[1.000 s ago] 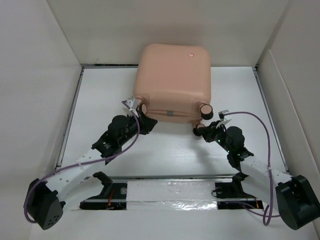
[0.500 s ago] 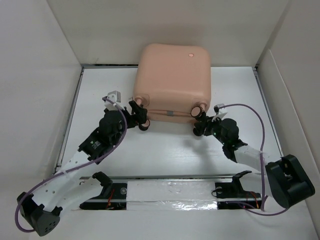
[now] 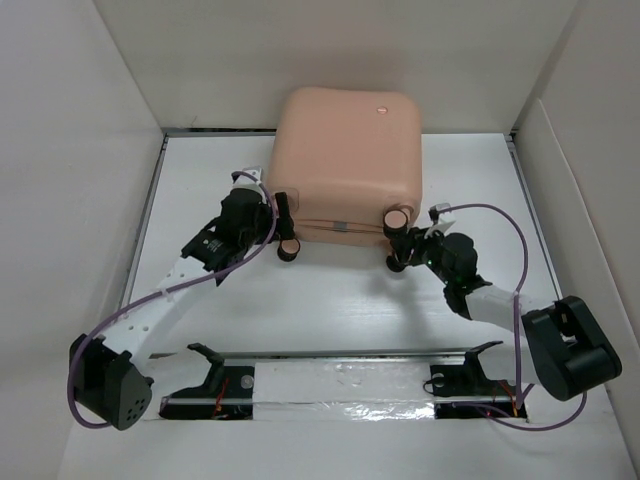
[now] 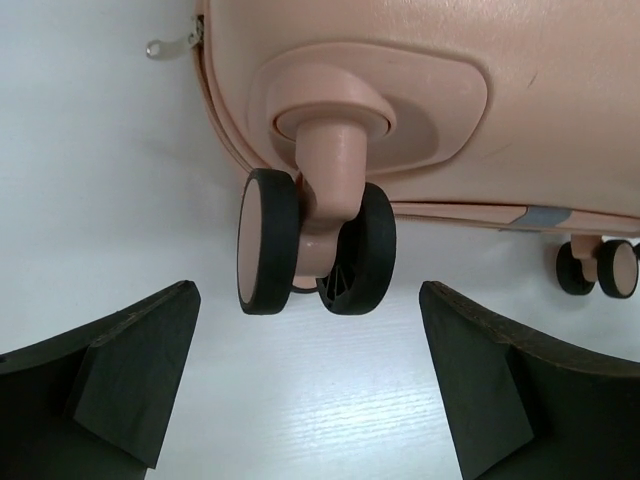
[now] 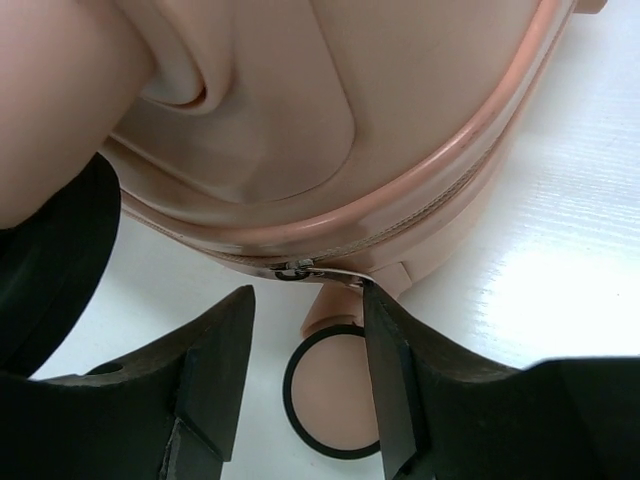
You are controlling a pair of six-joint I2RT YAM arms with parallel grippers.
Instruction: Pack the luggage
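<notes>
Two grippers are working at the near side of the luggage (image 3: 345, 160). The left gripper (image 4: 310, 385) is standing wide, straddling a caster wheel (image 4: 315, 240) without touching it. The right gripper (image 5: 305, 330) is standing partly apart, one fingertip (image 5: 385, 335) touching the zipper pull (image 5: 325, 272) (not pinched). The luggage is lying closed on the table (image 3: 340, 300), towards the back wall.

Judgement: the right jaws should be centring on the pull before closing, with the left bracing the wheel against sliding.

Nothing readable is showing; the logo dot (image 3: 381, 109) is looking blank.
</notes>
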